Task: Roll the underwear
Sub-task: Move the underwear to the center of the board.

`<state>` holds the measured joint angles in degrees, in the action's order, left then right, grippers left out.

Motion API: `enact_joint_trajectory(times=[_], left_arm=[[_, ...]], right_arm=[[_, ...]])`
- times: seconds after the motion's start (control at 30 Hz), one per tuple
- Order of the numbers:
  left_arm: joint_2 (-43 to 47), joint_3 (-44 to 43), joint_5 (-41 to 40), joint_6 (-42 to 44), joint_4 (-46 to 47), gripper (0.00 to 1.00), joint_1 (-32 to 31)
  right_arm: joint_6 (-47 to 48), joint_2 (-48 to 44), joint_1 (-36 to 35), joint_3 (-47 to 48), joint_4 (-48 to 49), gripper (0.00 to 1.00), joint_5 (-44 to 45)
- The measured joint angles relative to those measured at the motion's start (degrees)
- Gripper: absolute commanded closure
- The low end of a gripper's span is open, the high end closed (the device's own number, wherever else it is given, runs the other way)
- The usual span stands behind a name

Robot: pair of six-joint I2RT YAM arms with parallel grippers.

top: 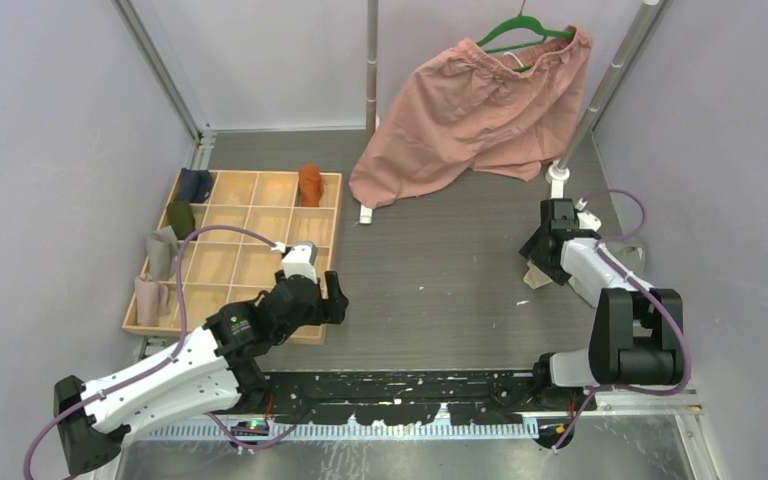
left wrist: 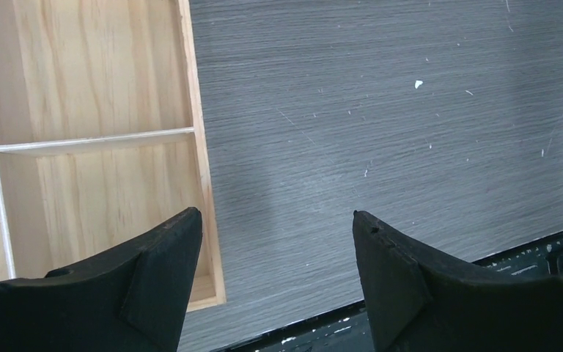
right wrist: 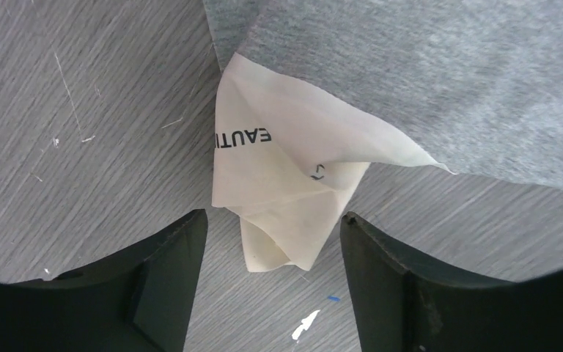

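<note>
The table [top: 440, 290] is dark grey with thin lines in it, like wood grain, and small white flecks. A flat wooden tray [top: 332, 215] with many square boxes sits at the left of the top view. The orange underwear [top: 309, 185] is a small soft bundle in the tray's upper right box. The grey underwear [right wrist: 447, 81] is soft and fuzzy and lies flat on the table at the right of the top view, filling the upper right of the right wrist view. Its cream trim [right wrist: 286, 183] is smooth, folded to a point, and has black letters on it. Big pink shorts [top: 470, 115] hang crumpled from a green hanger [top: 520, 30] at the top. The left arm [top: 160, 385] reaches up from the lower left, bent low. The left gripper [left wrist: 276, 213] hangs over the tray's lower right corner and the bare table beside it, open wide and holding nothing. The right arm [top: 620, 330] folds back from the lower right and points down. The right gripper [right wrist: 273, 215] is open wide just over the cream trim, with one black finger on each side. I cannot tell if it touches the cloth.
</note>
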<state>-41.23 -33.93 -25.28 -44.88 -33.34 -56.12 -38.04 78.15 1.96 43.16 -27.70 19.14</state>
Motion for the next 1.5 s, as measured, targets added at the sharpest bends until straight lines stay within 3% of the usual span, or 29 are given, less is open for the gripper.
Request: enact_joint_trajectory(times=[0.2, 0.43, 0.57, 0.63, 0.73, 0.93, 0.97, 1.1, 1.23, 1.33, 1.5], left_arm=[[1.1, 1.1, 1.5, 0.1, 0.6, 0.24, 0.0], [0.8, 1.6, 2.4, 0.1, 1.0, 0.24, 0.0], [0.8, 2.2, 2.3, -0.2, 1.0, 0.24, 0.0], [1.1, 2.7, 2.0, -0.6, 0.9, 0.24, 0.0], [2.5, 3.4, 1.1, -1.5, 0.7, 0.24, 0.0], [5.1, 3.5, -0.8, -2.8, -0.2, 0.24, 0.2], [5.4, 3.5, -1.1, -3.0, -0.5, 0.24, 0.3], [5.5, 3.5, -1.9, -3.2, -1.4, 0.24, 0.3], [5.2, 3.4, -2.4, -3.2, -1.7, 0.24, 0.3], [4.3, 3.4, -2.6, -3.4, -1.7, 0.24, 0.4], [0.3, 3.4, -1.7, -4.0, 0.1, 0.24, 0.4]], right_arm=[[-1.2, 4.6, 0.0, -0.8, 2.7, 0.53, -2.8], [-1.4, 5.0, 0.1, -2.4, 6.4, 0.99, -4.9], [-1.7, 4.1, -1.5, -3.4, 7.9, 0.99, -6.6], [-2.3, 3.8, -5.7, -3.4, 7.8, 0.99, -7.5], [-3.2, 3.7, -15.7, -2.9, 7.2, 0.99, -9.2], [-4.7, 5.5, -43.6, 5.5, 4.8, 0.99, -10.8], [-4.7, 6.7, -48.0, 7.4, 4.5, 0.98, -10.7], [-6.1, 10.1, -60.1, 8.7, 3.4, 0.57, -10.0], [-12.0, 5.6, -63.0, 0.1, 0.4, 0.28, -8.6], [-15.5, -6.6, -61.6, -5.2, -3.7, 0.23, -4.6], [-15.9, -18.4, -54.8, -5.2, -8.1, 0.25, -0.8]])
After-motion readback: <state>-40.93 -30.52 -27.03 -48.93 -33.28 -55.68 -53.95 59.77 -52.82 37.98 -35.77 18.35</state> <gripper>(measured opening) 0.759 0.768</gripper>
